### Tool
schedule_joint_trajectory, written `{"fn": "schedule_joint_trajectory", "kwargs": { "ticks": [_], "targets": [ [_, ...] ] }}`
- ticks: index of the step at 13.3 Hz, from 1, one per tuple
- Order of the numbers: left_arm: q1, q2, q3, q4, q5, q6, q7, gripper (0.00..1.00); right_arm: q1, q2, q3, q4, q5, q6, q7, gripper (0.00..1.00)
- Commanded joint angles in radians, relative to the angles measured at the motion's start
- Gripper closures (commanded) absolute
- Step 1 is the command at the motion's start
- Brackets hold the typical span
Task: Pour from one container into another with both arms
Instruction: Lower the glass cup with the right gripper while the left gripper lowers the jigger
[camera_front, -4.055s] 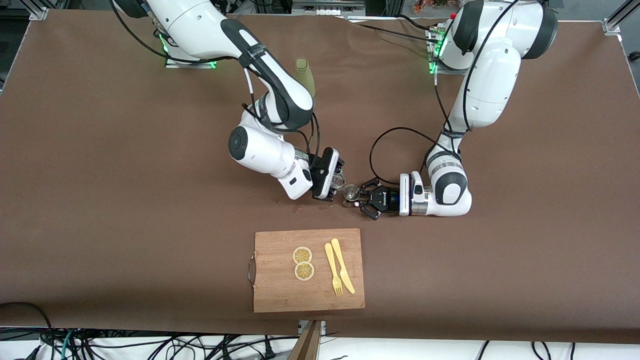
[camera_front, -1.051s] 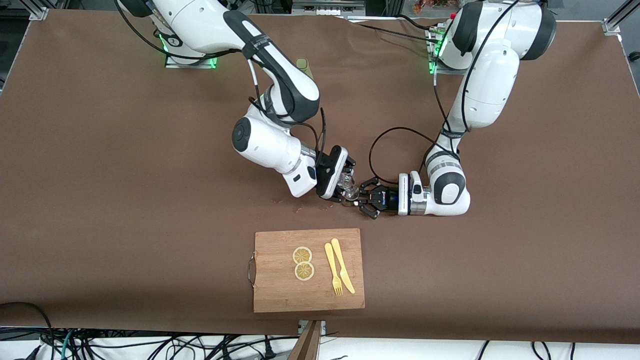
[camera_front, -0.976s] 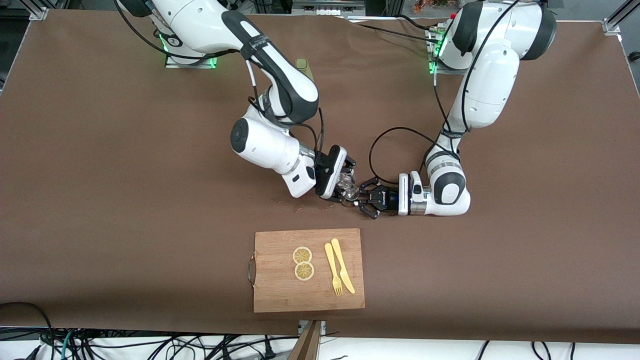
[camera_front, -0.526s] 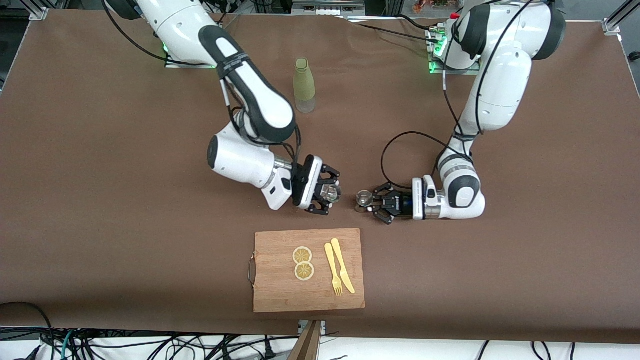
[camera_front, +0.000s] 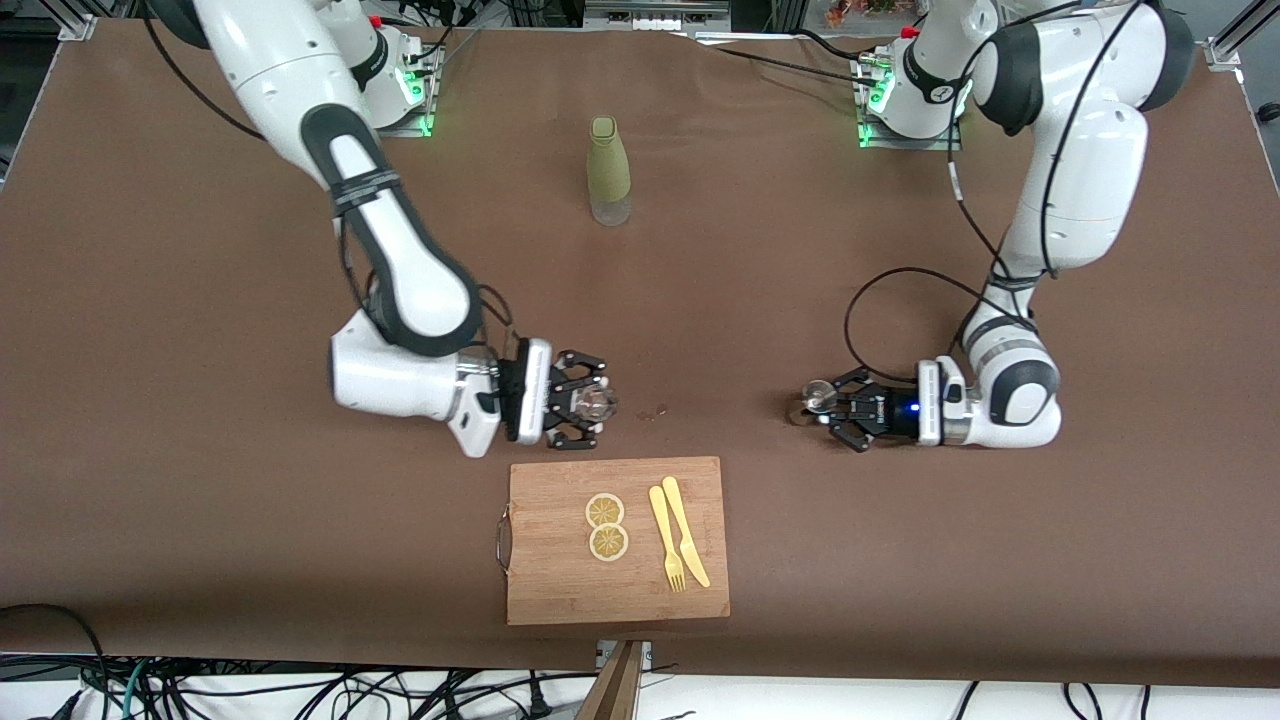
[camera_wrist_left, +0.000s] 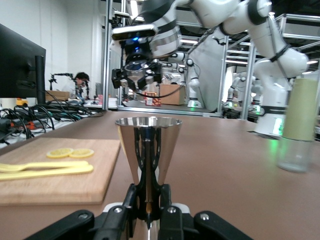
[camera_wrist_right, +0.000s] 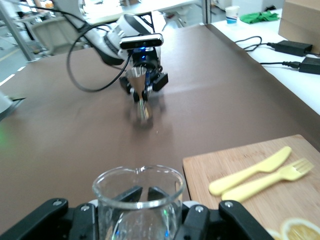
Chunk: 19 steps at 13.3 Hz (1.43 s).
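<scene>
We saw the two arms well apart over the brown surface (camera_front: 200, 480). The right arm, coming from its base at the top of the front view, reached down toward the camera's end, and its end effector (camera_front: 585, 403) was well up over the surface just above the wooden cutting board (camera_front: 560, 590) in that view. Its fingers (camera_wrist_right: 131, 194) were clamped on a small clear glass beaker (camera_front: 597, 403), which the right wrist view showed upright, with a pouring lip at its rim (camera_wrist_right: 139, 176).

The left arm's end effector (camera_front: 830, 407) was toward the left arm's end of the surface, at about the same distance from the front camera as the right one. It was closed on the narrow waist of a shiny metal jigger (camera_front: 810, 400); the left wrist view showed the jigger (camera_wrist_left: 148, 150) upright, with its flared cup above the fingers (camera_wrist_left: 159, 197). The beaker was held clear of the surface, but we could not tell from the views whether the jigger touched it.

On the cutting board lay two lemon slices (camera_front: 606, 526) touching each other, and beside them a yellow fork (camera_front: 666, 552) and a yellow knife (camera_front: 686, 533) side by side. A tall olive-green bottle (camera_front: 609, 172) with a clear base stood upright farther from the front camera, between the two arm bases. A few small dark specks (camera_front: 657, 411) lay on the surface between the two end effectors.
</scene>
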Motion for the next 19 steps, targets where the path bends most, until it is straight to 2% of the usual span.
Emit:
{"fn": "schedule_joint_trajectory", "kwargs": {
  "ticks": [1, 4, 6, 10, 12, 16, 18, 19],
  "targets": [
    [0.108, -0.031, -0.010, -0.008, 0.133, -0.081, 0.017, 1.00, -0.114, -0.014, 0.013, -0.056, 0.029, -0.143, -0.169, 0.99],
    [0.199, -0.043, 0.013, -0.007, 0.236, -0.146, 0.069, 1.00, -0.208, -0.011, 0.013, -0.156, 0.064, -0.238, -0.354, 0.99],
    [0.222, -0.039, 0.064, -0.007, 0.265, -0.186, 0.120, 1.00, -0.263, -0.002, 0.013, -0.234, 0.092, -0.254, -0.493, 0.99],
    [0.309, -0.029, 0.072, -0.007, 0.331, -0.236, 0.207, 1.00, -0.330, 0.012, 0.013, -0.357, 0.191, -0.268, -0.664, 0.98],
    [0.346, -0.023, 0.072, -0.005, 0.368, -0.246, 0.244, 1.00, -0.352, 0.030, 0.013, -0.381, 0.195, -0.268, -0.733, 0.97],
    [0.353, 0.006, 0.092, -0.007, 0.394, -0.268, 0.332, 1.00, -0.387, 0.098, 0.013, -0.388, 0.196, -0.294, -0.848, 0.97],
    [0.353, 0.018, 0.107, -0.007, 0.405, -0.268, 0.352, 1.00, -0.400, 0.115, 0.013, -0.388, 0.195, -0.295, -0.863, 0.90],
    [0.353, 0.021, 0.109, -0.007, 0.409, -0.268, 0.353, 1.00, -0.401, 0.115, 0.012, -0.388, 0.195, -0.295, -0.874, 0.75]
  ]
}}
